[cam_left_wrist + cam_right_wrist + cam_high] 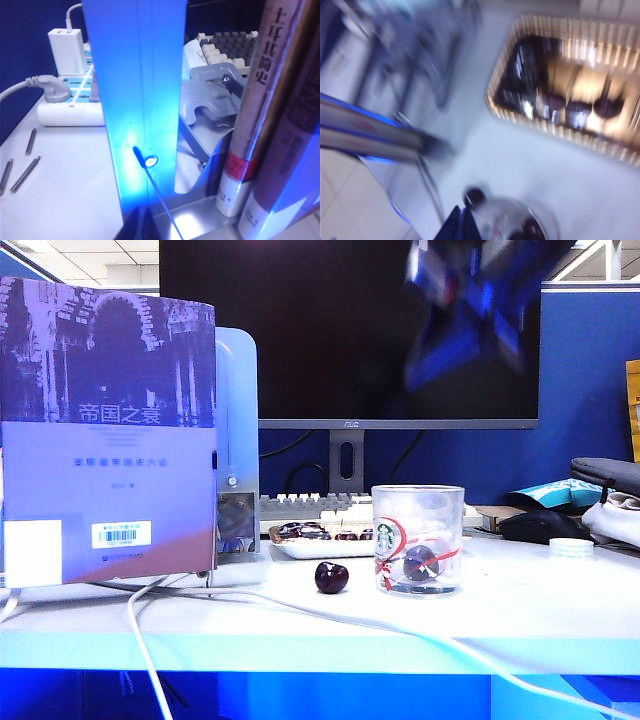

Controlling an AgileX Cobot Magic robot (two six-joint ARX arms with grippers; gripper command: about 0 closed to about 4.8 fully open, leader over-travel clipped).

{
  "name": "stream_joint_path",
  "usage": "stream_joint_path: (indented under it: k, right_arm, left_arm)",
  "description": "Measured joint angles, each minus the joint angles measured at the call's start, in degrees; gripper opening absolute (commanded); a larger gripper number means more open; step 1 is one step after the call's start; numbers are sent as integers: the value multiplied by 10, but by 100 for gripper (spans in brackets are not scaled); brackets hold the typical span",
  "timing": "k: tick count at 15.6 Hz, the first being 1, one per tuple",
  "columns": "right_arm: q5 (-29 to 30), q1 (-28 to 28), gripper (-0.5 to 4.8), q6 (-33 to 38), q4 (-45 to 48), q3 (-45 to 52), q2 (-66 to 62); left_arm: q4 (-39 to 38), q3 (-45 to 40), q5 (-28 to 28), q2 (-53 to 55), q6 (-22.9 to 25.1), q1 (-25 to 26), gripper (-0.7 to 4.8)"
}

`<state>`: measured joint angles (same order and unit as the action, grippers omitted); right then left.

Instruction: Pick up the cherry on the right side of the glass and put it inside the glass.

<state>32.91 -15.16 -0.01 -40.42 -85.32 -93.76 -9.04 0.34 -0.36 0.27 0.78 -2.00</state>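
Setting: an office desk with a white tabletop (540,615), a blue partition behind it and a dark monitor (350,330) on a stand at the back.
Far left: a purple-covered book (108,430) stands upright in a metal bookend (238,450); white cables (140,640) trail across the tabletop in front of it.
Left gripper: its tip (141,226) shows only as a dark point at the edge of the left wrist view, behind the book stand near a white power strip (70,112); its jaws are together.
Centre back: a keyboard (300,506) and a white tray (320,540) holding dark fruit.
Loose cherry: a dark round cherry (331,577) lies on the tabletop just left of the glass, apart from it.
Glass: a clear tumbler (418,540) with a green logo and red ribbon print stands upright at the centre.
Task cherry: the dark cherry (421,562) sits inside the glass, at its bottom.
Right gripper: raised high above the glass, motion-blurred (470,295); its jaws are closed and hold nothing.
Far right: a white round lid (571,547) and dark bags.
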Motion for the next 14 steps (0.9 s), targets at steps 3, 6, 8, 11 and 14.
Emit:
stream_joint_path:
  k: [3, 6, 8, 11, 14]
  right_arm:
    - [-25, 0, -1, 0, -1, -38, 71]
    - [-112, 0, -1, 0, -2, -42, 214]
    - [-162, 0, -1, -1, -3, -43, 292]
    - [-223, 0, -1, -1, -12, -43, 417]
    - [-243, 0, -1, -3, -55, -44, 555]
  left_arm:
    - [0, 0, 0, 0, 0, 0, -5]
    - [0, 0, 0, 0, 0, 0, -5]
    - [0, 0, 0, 0, 0, 0, -5]
    - [0, 0, 0, 0, 0, 0, -5]
    - [0, 0, 0, 0, 0, 0, -5]
